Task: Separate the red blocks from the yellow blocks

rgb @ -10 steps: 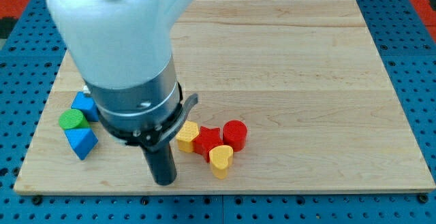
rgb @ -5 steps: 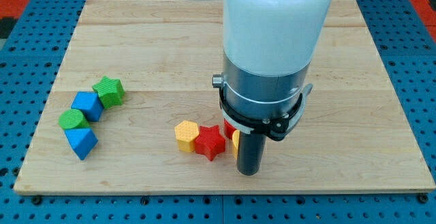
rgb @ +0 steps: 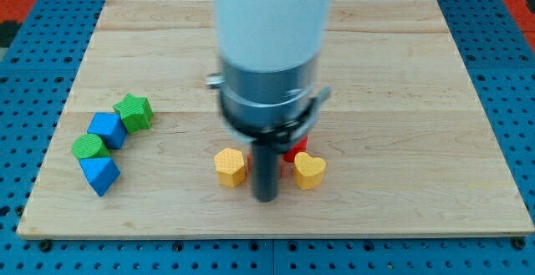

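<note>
My tip (rgb: 266, 197) rests on the board between a yellow hexagon block (rgb: 230, 166) on its left and a yellow heart block (rgb: 308, 171) on its right. A red block (rgb: 294, 151) shows only partly, just above the heart and behind the rod; its shape cannot be made out. The rod and the arm's body hide the rest of the red blocks. The yellow hexagon stands a little apart from the rod.
At the view's left sits a cluster: a green star block (rgb: 134, 112), a blue block (rgb: 107, 129), a green cylinder (rgb: 88, 147) and a blue triangle block (rgb: 100, 174). The wooden board (rgb: 435, 99) lies on a blue pegboard.
The arm swung right, then back left. My tip now stands between the two yellow blocks; the yellow heart has shifted right, and the red star is hidden behind the rod.
</note>
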You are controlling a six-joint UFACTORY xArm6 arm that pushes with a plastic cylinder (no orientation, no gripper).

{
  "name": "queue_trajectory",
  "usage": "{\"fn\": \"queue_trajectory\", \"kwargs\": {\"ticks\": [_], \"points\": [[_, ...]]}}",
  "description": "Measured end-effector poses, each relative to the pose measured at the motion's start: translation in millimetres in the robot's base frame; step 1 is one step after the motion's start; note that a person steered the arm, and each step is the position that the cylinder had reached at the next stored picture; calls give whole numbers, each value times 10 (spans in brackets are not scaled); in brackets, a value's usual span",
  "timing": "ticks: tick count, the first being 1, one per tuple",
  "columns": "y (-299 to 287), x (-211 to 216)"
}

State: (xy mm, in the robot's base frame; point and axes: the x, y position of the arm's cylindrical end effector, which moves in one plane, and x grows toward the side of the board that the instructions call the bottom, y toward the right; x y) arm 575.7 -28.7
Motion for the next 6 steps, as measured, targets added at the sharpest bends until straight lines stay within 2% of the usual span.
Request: {"fn": "queue_trajectory", "kwargs": {"ticks": [1,3,5,6], "points": [[-430,-112],[553,-400],[1047,-617],[1036,-588]]}}
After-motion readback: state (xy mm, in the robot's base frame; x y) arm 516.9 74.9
